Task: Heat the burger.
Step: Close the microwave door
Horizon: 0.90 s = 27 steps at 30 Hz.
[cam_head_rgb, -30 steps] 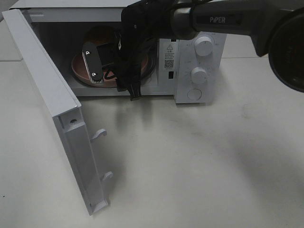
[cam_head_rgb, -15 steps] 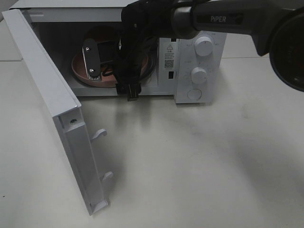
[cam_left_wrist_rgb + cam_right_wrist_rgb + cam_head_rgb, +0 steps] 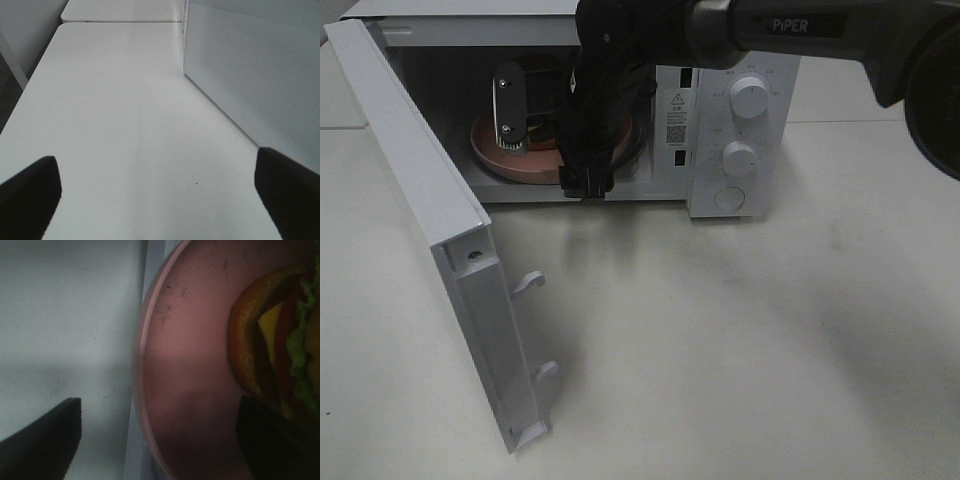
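The burger lies on a round pink plate inside the open microwave; bun, cheese and lettuce show in the right wrist view. In the exterior high view the right arm hides part of the burger, and some of the bun shows. My right gripper reaches into the oven cavity, open, its fingers either side of the plate's rim and holding nothing. It also shows from above as the right gripper. My left gripper is open and empty over bare table.
The microwave door swings out to the left toward the front, its latch hooks sticking out. Two knobs and a button sit on the control panel. The oven's perforated side wall stands close beside the left gripper.
The right gripper's jaws have stayed about as wide open, and the gripper has shifted left and deeper into the cavity. The left gripper has not moved.
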Each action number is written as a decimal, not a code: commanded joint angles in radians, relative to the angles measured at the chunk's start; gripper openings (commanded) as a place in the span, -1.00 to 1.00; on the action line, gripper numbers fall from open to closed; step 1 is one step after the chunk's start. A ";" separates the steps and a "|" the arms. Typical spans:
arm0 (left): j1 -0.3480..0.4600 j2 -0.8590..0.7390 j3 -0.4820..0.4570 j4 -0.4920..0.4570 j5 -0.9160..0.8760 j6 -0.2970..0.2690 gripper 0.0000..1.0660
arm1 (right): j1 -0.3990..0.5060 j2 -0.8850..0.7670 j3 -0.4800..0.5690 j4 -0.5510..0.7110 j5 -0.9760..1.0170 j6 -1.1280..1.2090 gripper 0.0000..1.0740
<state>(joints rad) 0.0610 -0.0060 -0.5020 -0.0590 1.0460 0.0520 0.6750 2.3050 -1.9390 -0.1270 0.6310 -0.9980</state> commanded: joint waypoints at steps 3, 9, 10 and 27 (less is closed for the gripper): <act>-0.002 -0.024 0.004 -0.004 -0.008 -0.001 0.88 | 0.004 -0.043 0.047 0.004 -0.035 0.016 0.48; -0.002 -0.024 0.004 -0.004 -0.008 -0.001 0.88 | 0.004 -0.111 0.188 -0.003 -0.139 0.012 0.46; -0.002 -0.024 0.004 -0.004 -0.008 -0.001 0.88 | 0.004 -0.136 0.231 -0.005 -0.169 0.012 0.45; -0.002 -0.024 0.004 -0.004 -0.008 -0.001 0.88 | 0.000 -0.368 0.606 -0.031 -0.319 0.012 0.42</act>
<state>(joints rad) 0.0610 -0.0060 -0.5020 -0.0590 1.0460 0.0520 0.6750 1.9680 -1.3620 -0.1550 0.3210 -0.9920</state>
